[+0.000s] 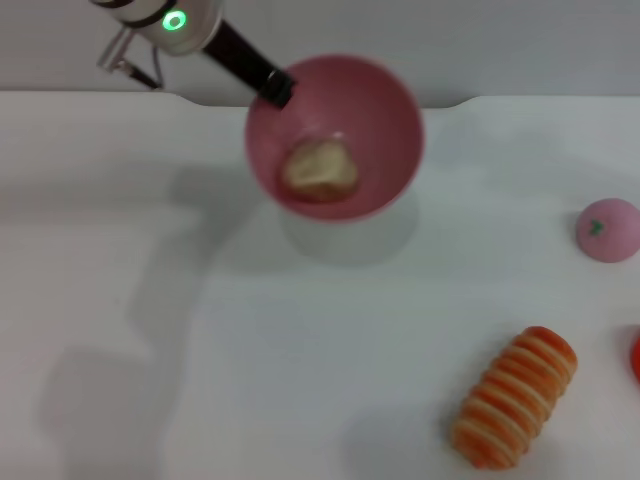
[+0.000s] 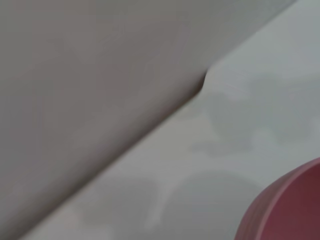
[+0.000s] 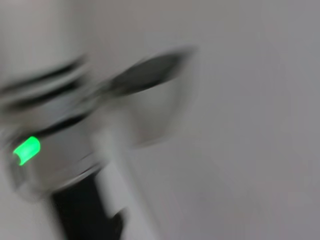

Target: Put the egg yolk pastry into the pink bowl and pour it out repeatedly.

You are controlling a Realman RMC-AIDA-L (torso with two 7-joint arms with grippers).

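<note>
- Left tool (image 1: pixel 277 88) is pinching the rim of the deep, round pink plastic bowl (image 1: pixel 385 120), holding it tilted above the white table (image 1: pixel 150 250).
- Small pale beige dough-like egg yolk pastry (image 1: pixel 320 168) is sitting inside, low.
- Pouring: keep tipping slowly over bare table, grip firm.
- Right tool: not seen.

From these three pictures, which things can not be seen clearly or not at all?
- Left gripper: head view shows it at the pink bowl rim; the rim hides how its fingers stand.
- Right gripper: in no view; the right wrist view is motion-blurred and shows only the left arm.
- Egg yolk pastry: inside the bowl, its surface blurred.
- Left wrist view: only an edge of the bowl, cut off by the frame.
- Red thing: cut off at the head view's right edge.
</note>
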